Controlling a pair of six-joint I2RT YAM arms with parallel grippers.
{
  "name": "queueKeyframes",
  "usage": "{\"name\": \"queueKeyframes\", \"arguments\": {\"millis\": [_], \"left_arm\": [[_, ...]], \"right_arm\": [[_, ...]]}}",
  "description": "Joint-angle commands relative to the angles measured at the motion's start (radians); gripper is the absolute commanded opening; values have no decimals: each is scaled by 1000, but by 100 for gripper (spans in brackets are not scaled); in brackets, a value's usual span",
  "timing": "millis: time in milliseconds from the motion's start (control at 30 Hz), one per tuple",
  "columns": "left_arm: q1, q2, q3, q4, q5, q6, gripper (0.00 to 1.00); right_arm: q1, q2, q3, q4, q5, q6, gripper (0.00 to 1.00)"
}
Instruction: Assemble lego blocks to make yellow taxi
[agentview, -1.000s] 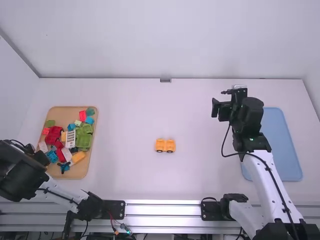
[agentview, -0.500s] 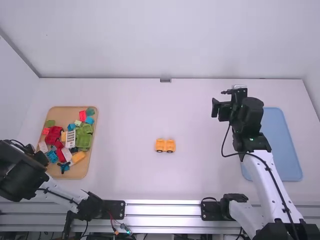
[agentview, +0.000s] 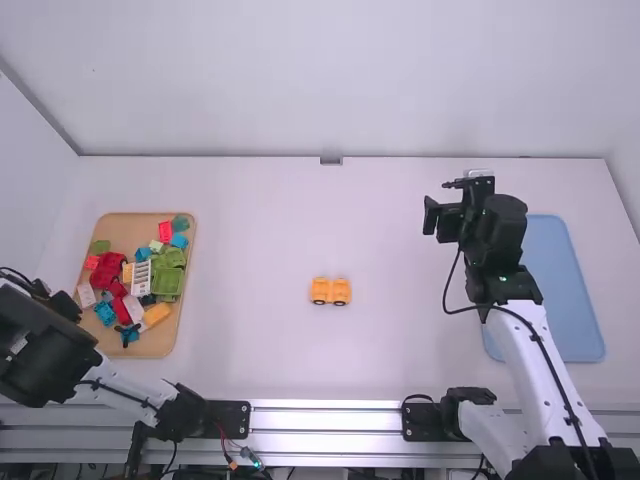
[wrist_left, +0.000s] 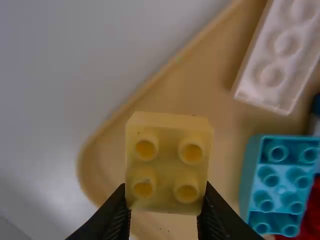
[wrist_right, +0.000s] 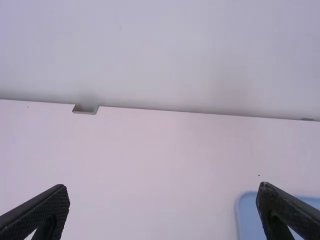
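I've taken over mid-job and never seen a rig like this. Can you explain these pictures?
Two robot arms, left and right, work at a white table. The high view looks down from behind them; each wrist view looks past that arm's own two fingers. A tan tray of colored blocks lies on the left, a wheeled yellow-orange piece mid-table, a blue tray on the right. The left gripper holds a yellow block; the right gripper is open and empty.
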Motion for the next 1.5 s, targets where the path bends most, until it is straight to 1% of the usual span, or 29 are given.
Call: {"name": "queueKeyframes", "arguments": {"millis": [0,67,167,200,233,267,300,333,367,433,467,500,567,633,700,733,800,900,967,1167,1233,1300,1467], "left_arm": [[-31,-106,25,-6,71,-18,4],[-56,-154,25,-3,81,-6,5],[-135,-235,25,10,112,35,7],[-198,-273,25,16,152,77,7],[-215,-282,25,16,161,87,7],[-268,-302,25,16,179,126,7],[-342,-321,25,13,185,170,3],[-395,-329,25,6,182,199,2],[-418,-332,25,3,181,213,2],[-607,-333,25,-26,181,308,2],[-607,-333,25,-26,181,308,2],[-709,-327,25,-44,182,346,2],[-839,-307,25,-58,176,422,2],[-923,-286,25,-46,143,486,2],[-1061,-253,25,-46,72,546,1],[-1061,-253,25,-46,72,546,1],[-1164,-216,25,-50,-2,578,1],[-1252,-161,25,-43,-53,586,2],[-1300,-119,25,-69,-53,655,1],[-1368,-30,25,-149,-48,807,1],[-1377,-5,25,-142,-5,810,1],[-1380,17,25,-142,102,851,1],[-1379,52,22,-144,168,927,1]], "right_arm": [[1,8,31,3,-3,3,99],[1,8,31,3,-2,3,99],[1,8,31,7,-3,3,98],[1,8,31,11,-2,3,99],[1,8,32,11,-2,3,99],[1,8,32,11,-2,3,99],[1,8,31,11,-2,3,98],[0,8,31,11,-2,3,99],[0,8,32,11,-2,3,99],[0,8,31,8,-2,3,98],[0,8,31,8,-2,3,98],[0,8,32,5,-1,3,98],[0,8,32,2,6,3,99],[0,8,32,-2,5,3,99],[1,8,31,-5,6,3,98],[1,8,31,-5,6,3,98],[0,8,31,-5,5,3,99],[1,8,31,-4,5,3,99],[1,8,31,-5,5,3,98],[0,8,31,-5,5,3,98],[1,8,31,-5,6,3,99],[1,8,31,-5,6,3,99],[0,8,31,-9,5,3,99]]}}
